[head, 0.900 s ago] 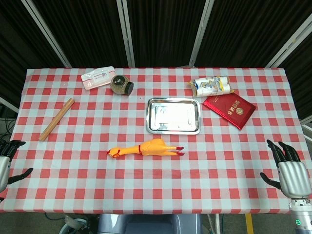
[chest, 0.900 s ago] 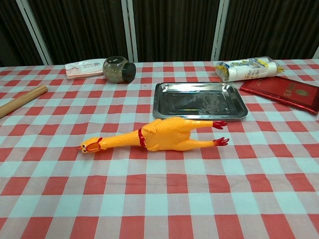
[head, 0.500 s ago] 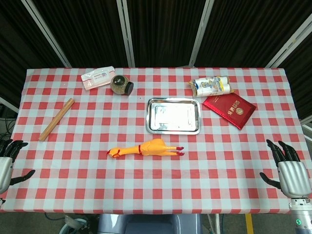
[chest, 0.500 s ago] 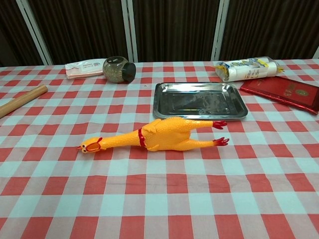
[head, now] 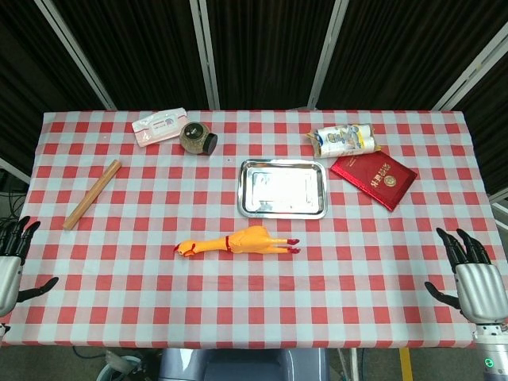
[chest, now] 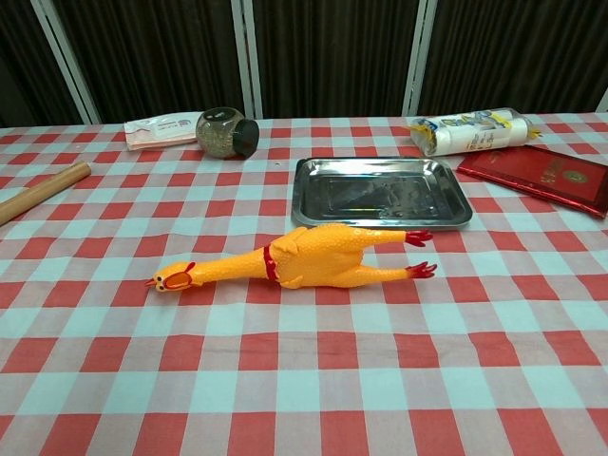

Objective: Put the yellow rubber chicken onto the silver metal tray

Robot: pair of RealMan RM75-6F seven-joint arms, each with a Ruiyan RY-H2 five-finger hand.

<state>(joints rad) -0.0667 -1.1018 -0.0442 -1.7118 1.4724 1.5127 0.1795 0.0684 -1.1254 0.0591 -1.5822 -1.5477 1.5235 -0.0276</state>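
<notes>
The left hand (head: 11,266) sits at the lower left edge of the head view, fingers spread and holding nothing, though partly cut off; the right hand (head: 473,279) at the lower right is likewise spread and bare. Mid-frame, the chicken (head: 236,242) lies on the checked cloth (head: 143,278), just below the tray (head: 283,189), seemingly not touching.

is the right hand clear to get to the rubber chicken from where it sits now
Probably yes. The right hand is open at the table's right edge, and only bare checked cloth lies between it and the rubber chicken. The silver tray and red booklet sit farther back, off that path.
</notes>
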